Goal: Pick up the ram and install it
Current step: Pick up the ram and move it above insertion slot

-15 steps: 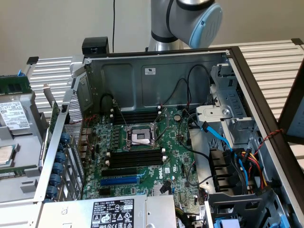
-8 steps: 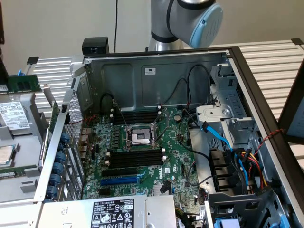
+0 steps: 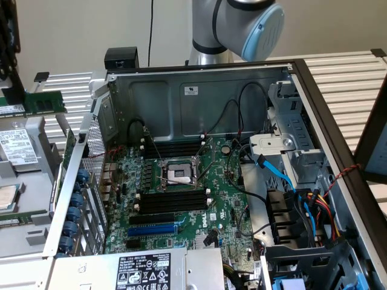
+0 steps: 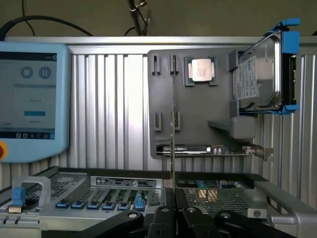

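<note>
Hand [image 4: 171,202] is clamped on the ram [image 4: 172,139], which stands edge-on between the fingers. Grip's near the middle of its long edge, but it could tilt and miss the slots [image 3: 172,201], mid-frame in the exterior view.

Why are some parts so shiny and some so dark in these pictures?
Wrist view: light bounces off the metal table in a bright stripe, the tablet screen glows by itself, and the gripper pinching the memory stick looks dark. Exterior view: the computer case's back wall gleams; the circuit board looks dimmer.
</note>
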Available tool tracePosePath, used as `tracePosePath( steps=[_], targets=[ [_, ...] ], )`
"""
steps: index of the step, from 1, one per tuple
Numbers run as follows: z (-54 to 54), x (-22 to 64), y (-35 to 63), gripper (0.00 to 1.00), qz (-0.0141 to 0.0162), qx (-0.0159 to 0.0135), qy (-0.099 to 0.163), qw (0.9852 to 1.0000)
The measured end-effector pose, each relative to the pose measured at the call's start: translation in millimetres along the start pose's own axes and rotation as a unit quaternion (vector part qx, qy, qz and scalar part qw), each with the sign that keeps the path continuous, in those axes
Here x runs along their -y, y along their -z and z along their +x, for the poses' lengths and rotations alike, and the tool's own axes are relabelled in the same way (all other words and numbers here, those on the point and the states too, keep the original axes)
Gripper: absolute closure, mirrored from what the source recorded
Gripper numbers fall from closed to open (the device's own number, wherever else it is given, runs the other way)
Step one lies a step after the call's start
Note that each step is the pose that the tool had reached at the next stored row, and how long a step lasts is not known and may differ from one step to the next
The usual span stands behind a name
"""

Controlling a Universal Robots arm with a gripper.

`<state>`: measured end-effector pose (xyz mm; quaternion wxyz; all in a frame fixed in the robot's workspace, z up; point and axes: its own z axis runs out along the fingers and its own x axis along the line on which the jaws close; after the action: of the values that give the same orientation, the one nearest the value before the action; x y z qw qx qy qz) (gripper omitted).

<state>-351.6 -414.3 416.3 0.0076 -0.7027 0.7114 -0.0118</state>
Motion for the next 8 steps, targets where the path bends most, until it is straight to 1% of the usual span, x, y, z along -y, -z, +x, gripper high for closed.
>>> tracePosePath(
  steps=[2,4,8],
  targets=[
    [-0.7,4.2,-0.1,0.88,0.0031,0.0001,0.000,1.0000],
    [-2.0,7.9,-0.3,0.88,0.0069,0.0001,0.000,1.0000],
    [-3.3,15.9,-0.4,0.88,0.0114,0.0001,0.000,0.9999]
  ],
)
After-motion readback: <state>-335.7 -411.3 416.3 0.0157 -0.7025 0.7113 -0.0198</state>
